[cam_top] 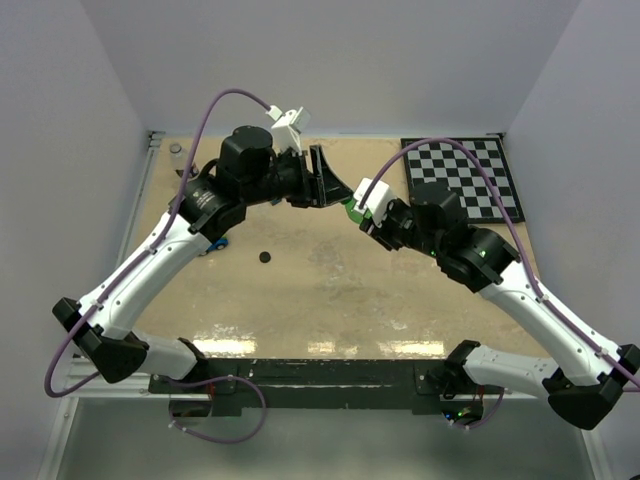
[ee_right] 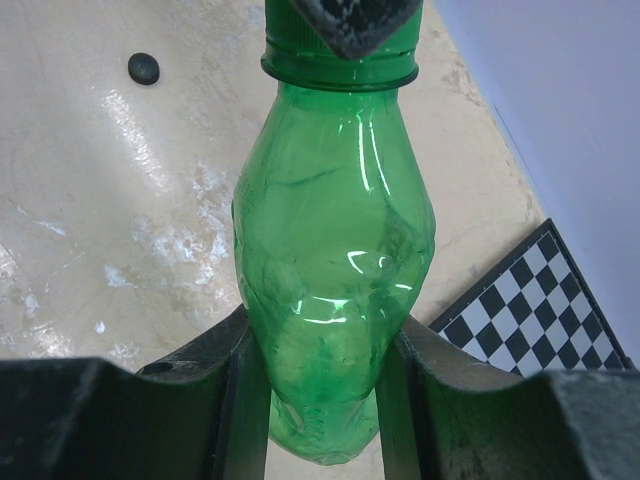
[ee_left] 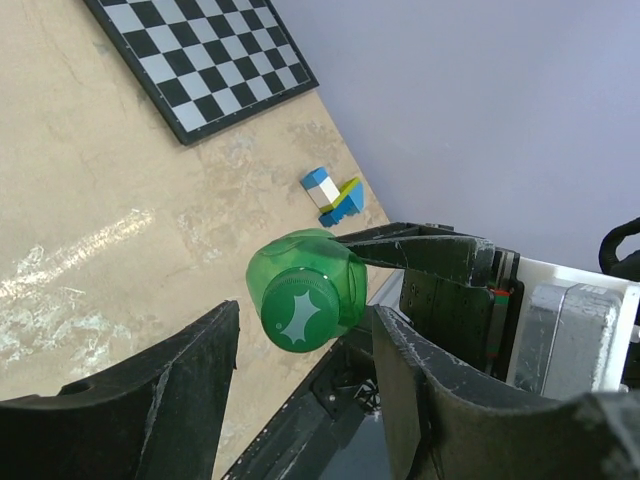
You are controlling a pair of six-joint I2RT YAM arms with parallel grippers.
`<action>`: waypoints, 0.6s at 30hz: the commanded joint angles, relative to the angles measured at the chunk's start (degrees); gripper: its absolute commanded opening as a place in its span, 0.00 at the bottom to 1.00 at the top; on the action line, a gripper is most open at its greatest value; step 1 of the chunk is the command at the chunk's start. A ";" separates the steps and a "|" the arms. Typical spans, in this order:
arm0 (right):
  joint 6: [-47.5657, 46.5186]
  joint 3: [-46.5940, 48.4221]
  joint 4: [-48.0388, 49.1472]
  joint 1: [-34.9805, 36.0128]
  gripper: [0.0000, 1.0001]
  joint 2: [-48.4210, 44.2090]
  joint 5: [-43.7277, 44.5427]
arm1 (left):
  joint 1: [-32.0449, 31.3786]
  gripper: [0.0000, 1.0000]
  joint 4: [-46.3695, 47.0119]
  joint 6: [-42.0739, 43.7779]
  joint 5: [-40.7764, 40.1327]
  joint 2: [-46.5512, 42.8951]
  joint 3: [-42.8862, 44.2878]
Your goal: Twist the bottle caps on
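The small rounded green plastic bottle [ee_right: 335, 250] is held off the tan tabletop [cam_top: 320, 300], tilted neck end up between the two arms near the middle of the far side. The right gripper [ee_right: 322, 330] pinches it, one dark finger pressed on each side of the lower body, with the neck pointing away from that wrist.

The left gripper [ee_left: 305, 312] faces the bottle from the other end. Its fingers are spread wide, one on either side of the bottle's round end, and the left wrist view shows a small gap on both sides. In the right wrist view a dark fingertip [ee_right: 345, 25] of the left gripper covers part of the neck end. A green band shows above the neck ring — that is a screw cap.

The small round black plastic screw cap [cam_top: 265, 257] lies flat on the tabletop, well apart from the bottle and nearer the left arm. A black-and-white checkerboard [cam_top: 465, 175] lies at the far right corner, and a cluster of blue, white and yellow-green toy bricks [ee_left: 330, 193] sits near it by the wall.
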 commanded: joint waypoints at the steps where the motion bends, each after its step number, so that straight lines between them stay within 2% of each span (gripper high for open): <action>1: -0.81 0.32 1.56 0.57 0.00 -0.54 1.09 | 0.10 0.59 1.21 -0.99 2.71 0.63 2.08; 6: -0.81 -0.03 1.56 0.65 0.00 -0.90 1.53 | 0.10 0.52 1.38 -0.90 3.15 0.89 1.90; 9: -0.72 0.06 1.56 0.66 0.00 -0.63 1.53 | 0.10 0.42 1.56 -0.82 3.24 0.89 1.82; 11: -0.72 0.14 1.48 0.83 0.00 -0.54 1.53 | 0.10 0.30 1.56 -0.55 3.59 0.98 1.90; 13: -0.72 0.23 1.47 0.83 0.00 -0.54 1.27 | 0.10 0.02 1.30 0.32 3.86 0.89 1.99; 18: -0.37 0.93 0.86 0.83 0.00 -0.90 -1.88 | 0.10 0.00 1.12 8.21 6.31 0.45 3.13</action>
